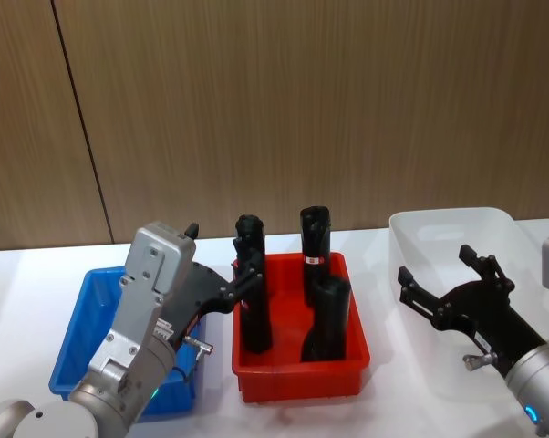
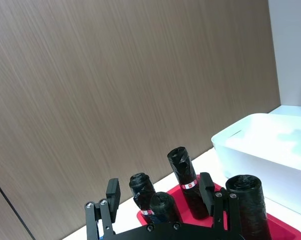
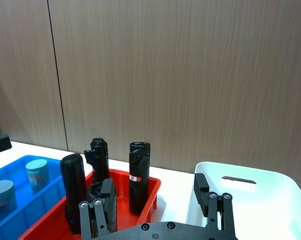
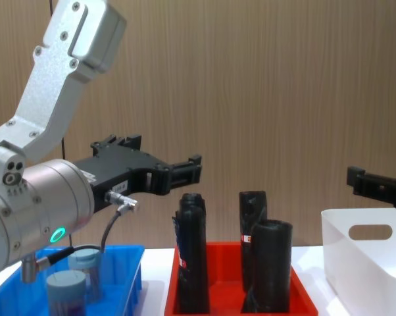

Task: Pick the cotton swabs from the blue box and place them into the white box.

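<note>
On the white table [image 1: 28, 292], three boxes in a row — blue box [image 1: 85, 319] on the left, red bin [image 1: 297, 376] in the middle, white box [image 1: 443, 228] on the right. Behind them, a brown wooden wall [image 1: 302, 109].

Down in the blue box, two cotton swabs [image 3: 36, 172] jars, standing up side by side, flat grey-blue lids on top. Not touched by any gripper. In the chest view, low in the left corner, one jar a bit behind the other.

Up over the blue box, on the side next to the red bin: left gripper [image 1: 222, 254]. Hangs high, well above the jars. Jaws wide apart, holding nothing. Points toward the black rolls [image 1: 329, 315] standing tall in the red bin. From the head view, looks as if one finger is touching a roll, but in the chest view sits clear of the rolls.

Over the near left part of the white box: right gripper [image 1: 436, 265]. Jaws wide apart too, holding nothing — just air between the black fingers. Held up above the rim, not touching the box. On the far wall of the white box, an oval handle hole near the top.
</note>
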Controlling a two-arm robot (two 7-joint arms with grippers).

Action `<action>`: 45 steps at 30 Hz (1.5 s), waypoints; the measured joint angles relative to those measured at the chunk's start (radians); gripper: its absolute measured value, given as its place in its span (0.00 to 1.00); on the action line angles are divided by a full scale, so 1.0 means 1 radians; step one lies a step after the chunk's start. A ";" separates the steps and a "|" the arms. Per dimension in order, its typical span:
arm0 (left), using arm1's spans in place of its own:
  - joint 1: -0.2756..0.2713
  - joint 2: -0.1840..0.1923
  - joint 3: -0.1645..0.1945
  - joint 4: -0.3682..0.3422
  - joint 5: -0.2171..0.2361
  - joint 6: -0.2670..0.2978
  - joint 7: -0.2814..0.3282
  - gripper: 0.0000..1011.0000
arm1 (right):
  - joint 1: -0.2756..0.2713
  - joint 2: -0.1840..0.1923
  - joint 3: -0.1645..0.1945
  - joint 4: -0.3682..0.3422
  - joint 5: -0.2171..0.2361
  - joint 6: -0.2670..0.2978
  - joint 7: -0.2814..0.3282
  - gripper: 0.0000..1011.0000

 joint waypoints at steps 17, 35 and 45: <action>0.000 0.000 0.000 0.000 0.000 0.000 0.000 0.99 | 0.000 0.000 0.000 0.000 0.000 0.000 0.000 0.99; -0.006 0.001 -0.007 0.013 -0.002 0.026 -0.007 0.99 | 0.000 0.000 0.000 0.000 0.000 0.000 0.000 0.99; -0.014 0.010 -0.034 0.041 -0.043 0.106 0.010 0.99 | 0.000 0.000 0.000 0.000 0.000 0.000 0.000 0.99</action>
